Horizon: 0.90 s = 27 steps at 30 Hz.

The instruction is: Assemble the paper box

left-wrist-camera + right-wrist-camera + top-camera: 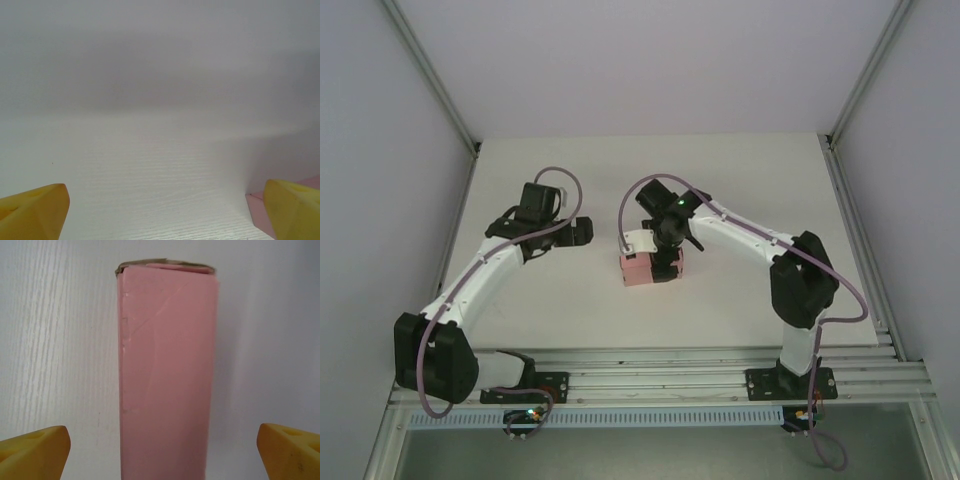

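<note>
The paper box [638, 269] is a small pink rectangular box lying on the white table near the middle. My right gripper [665, 262] hovers right over it, pointing down. In the right wrist view the box [167, 375] runs as a long pink panel between the yellow fingertips [35, 452], with a wide gap on each side; the right gripper [162, 455] is open and touches nothing. My left gripper [582, 233] is to the left of the box, open, with bare table between its fingers [32, 212]. A pink corner of the box [257, 212] shows beside its right fingertip.
The white table [550, 300] is walled by pale panels at left, right and back. An aluminium rail [720, 360] carrying both arm bases runs along the near edge. Free tabletop lies behind and to both sides of the box.
</note>
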{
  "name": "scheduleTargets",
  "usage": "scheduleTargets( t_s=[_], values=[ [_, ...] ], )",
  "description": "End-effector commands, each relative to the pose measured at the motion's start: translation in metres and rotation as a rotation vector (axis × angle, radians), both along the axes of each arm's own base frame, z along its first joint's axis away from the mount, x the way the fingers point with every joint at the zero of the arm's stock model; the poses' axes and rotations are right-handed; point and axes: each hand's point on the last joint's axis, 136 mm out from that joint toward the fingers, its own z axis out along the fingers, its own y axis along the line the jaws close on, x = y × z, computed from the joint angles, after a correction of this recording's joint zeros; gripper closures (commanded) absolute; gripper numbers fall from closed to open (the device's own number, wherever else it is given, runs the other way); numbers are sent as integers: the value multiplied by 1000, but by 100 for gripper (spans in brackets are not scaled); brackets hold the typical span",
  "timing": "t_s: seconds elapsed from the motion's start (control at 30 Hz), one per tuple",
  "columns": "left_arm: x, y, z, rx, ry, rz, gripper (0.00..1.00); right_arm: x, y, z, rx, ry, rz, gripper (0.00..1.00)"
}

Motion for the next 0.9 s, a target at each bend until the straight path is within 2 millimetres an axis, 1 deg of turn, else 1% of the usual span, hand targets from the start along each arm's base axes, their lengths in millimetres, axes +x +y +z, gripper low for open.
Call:
scheduleTargets(
  t_s=[0.0,0.37,0.5,0.53,0.6,0.67,0.77,0.83,0.87],
  values=[
    [-5,9,5,-8,-13,35,0,-2,-10,-15,-109,8,10,4],
    [-7,10,1,-53,-10,50,0,4,-7,-41,-179,30,22,8],
    [-8,11,0,-53,-6,52,0,5,-5,-45,-178,30,23,12],
    [-8,11,0,-55,-4,51,0,5,-4,-47,-176,34,23,15],
    [-9,11,0,-57,-7,49,0,5,-4,-49,-182,41,23,16],
    [-10,11,-1,-59,-2,51,0,3,-4,-52,-192,52,26,25],
    [-11,13,-3,-59,3,57,0,3,-3,-52,-196,56,25,36],
    [-11,11,-3,-62,4,54,0,4,-2,-50,-188,47,25,48],
    [-11,12,-3,-64,5,56,0,5,-1,-48,-179,37,23,51]
  ],
)
